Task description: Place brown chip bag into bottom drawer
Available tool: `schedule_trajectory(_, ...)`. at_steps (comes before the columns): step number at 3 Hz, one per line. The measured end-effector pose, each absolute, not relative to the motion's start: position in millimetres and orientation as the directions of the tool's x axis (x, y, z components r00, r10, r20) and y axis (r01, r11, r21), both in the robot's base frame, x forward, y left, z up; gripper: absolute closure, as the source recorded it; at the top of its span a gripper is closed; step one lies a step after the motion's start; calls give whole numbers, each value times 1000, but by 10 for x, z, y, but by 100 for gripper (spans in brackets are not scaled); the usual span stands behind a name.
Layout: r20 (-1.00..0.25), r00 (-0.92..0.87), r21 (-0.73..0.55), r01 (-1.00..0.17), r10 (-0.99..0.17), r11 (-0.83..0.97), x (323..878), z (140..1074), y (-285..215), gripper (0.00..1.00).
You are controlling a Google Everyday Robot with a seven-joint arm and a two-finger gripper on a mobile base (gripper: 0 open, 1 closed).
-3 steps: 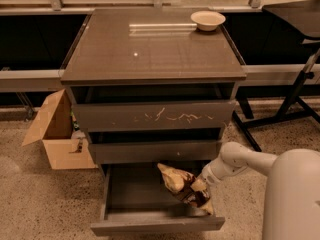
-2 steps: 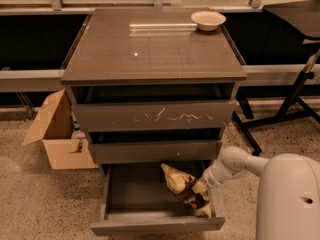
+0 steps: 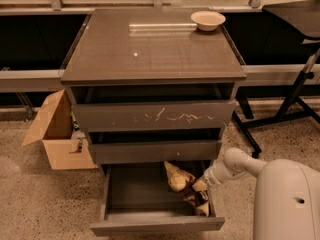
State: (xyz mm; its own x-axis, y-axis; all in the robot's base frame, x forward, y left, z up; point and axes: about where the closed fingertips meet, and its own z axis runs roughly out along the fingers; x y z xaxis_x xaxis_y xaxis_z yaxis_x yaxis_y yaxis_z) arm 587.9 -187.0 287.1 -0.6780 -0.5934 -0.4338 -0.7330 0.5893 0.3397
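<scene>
The brown chip bag (image 3: pixel 183 183) lies inside the open bottom drawer (image 3: pixel 156 225) at its right side, tan ends towards the back and the front right corner, dark middle between. My gripper (image 3: pixel 199 187) reaches down into the drawer from the right, on the white arm (image 3: pixel 235 164), and sits right at the bag's middle. The bag hides part of the gripper.
A beige bowl (image 3: pixel 208 19) sits at the back right of the cabinet top (image 3: pixel 150 49). The scratched top drawer (image 3: pixel 155 116) and the middle drawer (image 3: pixel 155 151) stand slightly out. An open cardboard box (image 3: pixel 55 131) is on the floor at left. A black stand (image 3: pixel 295 91) is at right.
The arm has drawn in slightly towards the cabinet; the bag has settled a little lower and further into the drawer's right side.
</scene>
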Motion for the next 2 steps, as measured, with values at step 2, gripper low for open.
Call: schedule_trajectory(2, -489, -683, 272, -710, -542, 650, 5805, 3397, -2228, 0)
